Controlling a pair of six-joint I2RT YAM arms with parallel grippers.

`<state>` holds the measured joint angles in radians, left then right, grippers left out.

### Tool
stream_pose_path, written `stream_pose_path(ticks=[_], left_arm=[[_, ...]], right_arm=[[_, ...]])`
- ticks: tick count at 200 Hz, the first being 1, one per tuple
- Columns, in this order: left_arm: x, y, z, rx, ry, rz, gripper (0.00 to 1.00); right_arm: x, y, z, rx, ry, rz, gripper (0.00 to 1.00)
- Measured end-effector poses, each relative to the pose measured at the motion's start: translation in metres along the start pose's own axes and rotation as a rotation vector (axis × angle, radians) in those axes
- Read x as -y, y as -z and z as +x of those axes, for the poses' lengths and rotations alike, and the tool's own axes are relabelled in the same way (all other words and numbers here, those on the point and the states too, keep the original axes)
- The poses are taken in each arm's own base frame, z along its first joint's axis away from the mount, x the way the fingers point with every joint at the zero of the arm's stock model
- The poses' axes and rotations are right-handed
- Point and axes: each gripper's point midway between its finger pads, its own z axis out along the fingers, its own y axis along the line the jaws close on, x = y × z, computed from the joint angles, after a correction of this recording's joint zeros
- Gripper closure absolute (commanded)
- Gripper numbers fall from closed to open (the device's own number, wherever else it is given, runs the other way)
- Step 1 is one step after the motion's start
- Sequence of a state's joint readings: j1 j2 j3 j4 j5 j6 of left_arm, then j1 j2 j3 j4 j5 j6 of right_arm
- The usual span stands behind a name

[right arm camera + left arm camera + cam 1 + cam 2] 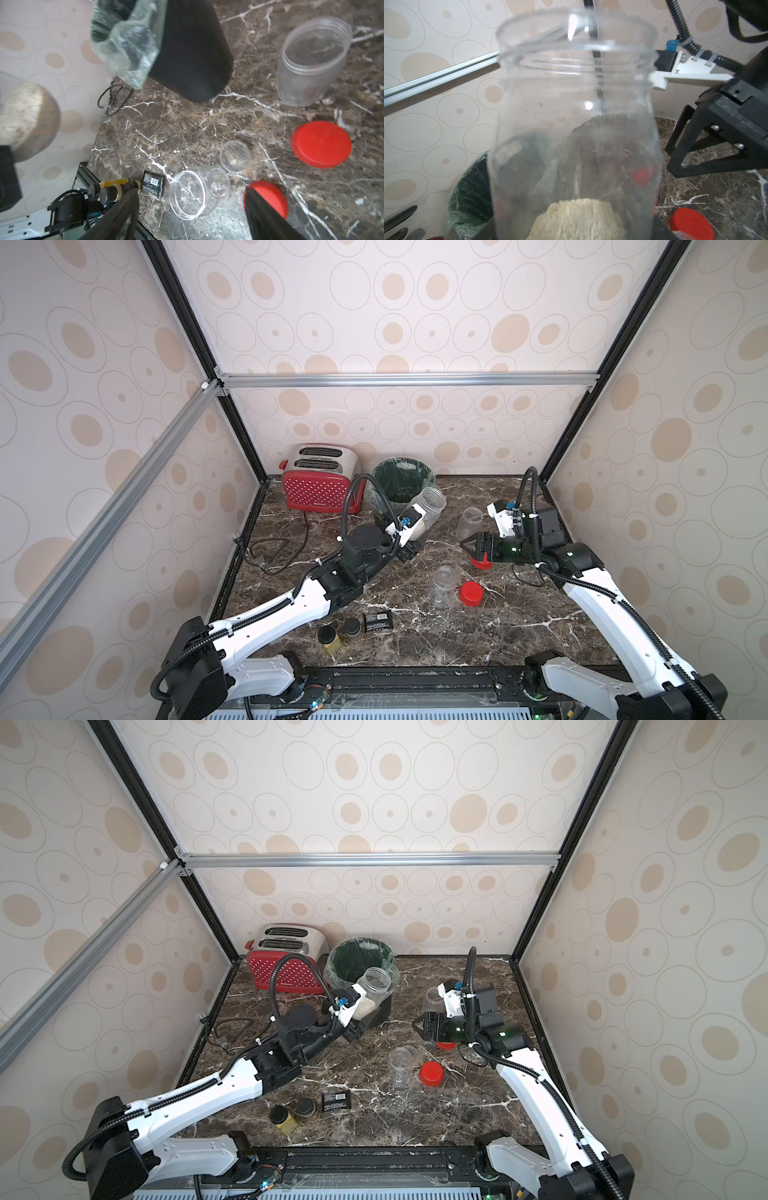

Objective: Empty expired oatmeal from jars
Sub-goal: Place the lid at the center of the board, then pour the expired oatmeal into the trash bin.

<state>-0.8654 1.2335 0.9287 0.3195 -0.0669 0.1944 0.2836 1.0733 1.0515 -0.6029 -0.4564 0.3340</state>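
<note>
The left gripper [411,533] is clenched round the base of the uncapped jar [577,104], holding it mouth-up beside the lined bin [380,472] so the oatmeal [577,220] at its bottom cannot spill early, I reckon, while the right gripper [193,218] hangs empty, jaws apart, over a red lid [482,562].

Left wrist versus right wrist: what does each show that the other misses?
Only the left wrist: the open, lidless neck of the held jar and the aluminium rail. Only the right wrist: the two black-lidded jars, the black packet, the coiled cord. Both: the lined bin, a red lid, the marble tabletop.
</note>
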Motion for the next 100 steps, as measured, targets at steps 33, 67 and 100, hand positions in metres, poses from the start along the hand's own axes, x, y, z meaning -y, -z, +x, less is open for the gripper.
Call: stream_pose_path(ticks=[33, 67, 100], left_arm=[[0.003, -0.009, -0.003, -0.011, 0.022, 0.038, 0.48], [0.008, -0.018, -0.002, -0.036, 0.036, 0.077, 0.48], [0.012, -0.026, 0.0, -0.053, 0.043, 0.105, 0.48]], right_arm=[[-0.051, 0.003, -0.013, 0.018, 0.155, -0.136, 0.14], [-0.082, 0.008, -0.024, 0.067, 0.255, -0.253, 0.09], [-0.093, 0.004, -0.031, 0.081, 0.282, -0.311, 0.08]])
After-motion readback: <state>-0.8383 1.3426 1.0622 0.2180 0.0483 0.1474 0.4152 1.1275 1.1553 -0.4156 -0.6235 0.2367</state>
